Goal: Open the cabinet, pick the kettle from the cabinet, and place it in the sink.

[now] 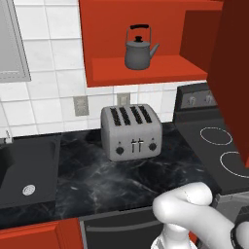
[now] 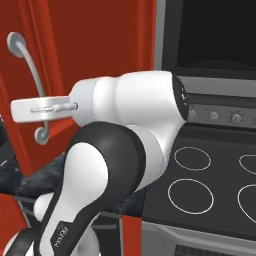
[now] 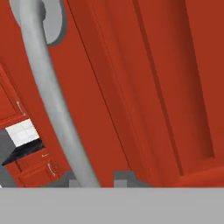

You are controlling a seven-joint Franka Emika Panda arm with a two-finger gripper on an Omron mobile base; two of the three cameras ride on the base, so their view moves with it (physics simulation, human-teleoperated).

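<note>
The sink (image 1: 26,170) lies at the far left of the bench (image 1: 121,175). The kettle (image 1: 138,48) stands upright inside the open cabinet (image 1: 146,70), above the toaster (image 1: 130,131). At the right, the pincer (image 3: 103,180) is narrowly clamped on the door's handle (image 3: 52,100), whose long axis runs vertically, so the kettle lies to its left.

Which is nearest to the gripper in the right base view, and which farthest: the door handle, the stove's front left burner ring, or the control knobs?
1. Door handle: between the fingers of the gripper, at the left.
2. Front left burner ring: lower and to the right, on the stove top.
3. Control knobs: on the stove's back panel, far right, probably farthest.
</note>
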